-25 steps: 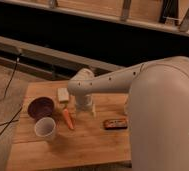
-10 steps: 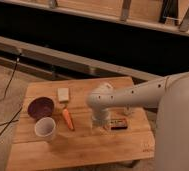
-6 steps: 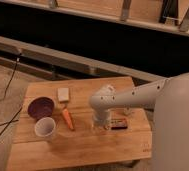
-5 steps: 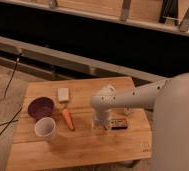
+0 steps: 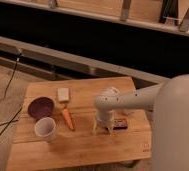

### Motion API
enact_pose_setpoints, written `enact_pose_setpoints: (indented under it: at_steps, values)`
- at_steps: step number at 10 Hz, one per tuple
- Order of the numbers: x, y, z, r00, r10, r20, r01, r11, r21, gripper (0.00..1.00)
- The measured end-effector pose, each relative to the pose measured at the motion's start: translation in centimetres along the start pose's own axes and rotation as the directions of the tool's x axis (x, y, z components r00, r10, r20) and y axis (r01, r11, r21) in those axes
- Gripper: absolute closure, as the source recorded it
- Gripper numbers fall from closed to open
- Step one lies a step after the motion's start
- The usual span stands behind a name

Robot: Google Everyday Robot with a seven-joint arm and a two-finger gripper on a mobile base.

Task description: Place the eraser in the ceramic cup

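Your robot's white arm [image 5: 138, 97] fills the right side of the view and reaches in from 3 o'clock over the wooden table [image 5: 88, 150]. At its end the gripper [image 5: 104, 128] points straight down and stands just above the tabletop, a little toward 4 o'clock from the table's middle. You can see its two fingers set apart, with nothing clamped between them.

The dark purple-brown bowl [image 5: 40, 107] sits near the table's 9 o'clock edge. The ceramic cup [image 5: 45, 128] stands upright just beside the bowl, at its 6 o'clock. The carrot [image 5: 67, 118] lies at the cup's 2 o'clock, well to the gripper's 9 o'clock side.

The eraser [image 5: 121, 123] lies flat on the table at the gripper's 3 o'clock, right against the near finger; you cannot tell whether they touch. It is well apart from the cup. The pale beige block [image 5: 63, 94] rests at the carrot's 12 o'clock.
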Motion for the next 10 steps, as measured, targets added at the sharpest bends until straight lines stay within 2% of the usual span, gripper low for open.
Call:
enact_pose_setpoints:
  at_steps: [7,10]
  values:
    - [-6.7,1.0,-2.6,0.993,-0.092,0.076,0.086,0.993,0.080,0.35]
    - [-7.7,0.5,-3.4,0.990,-0.109,0.084,0.098,0.987,0.127,0.35]
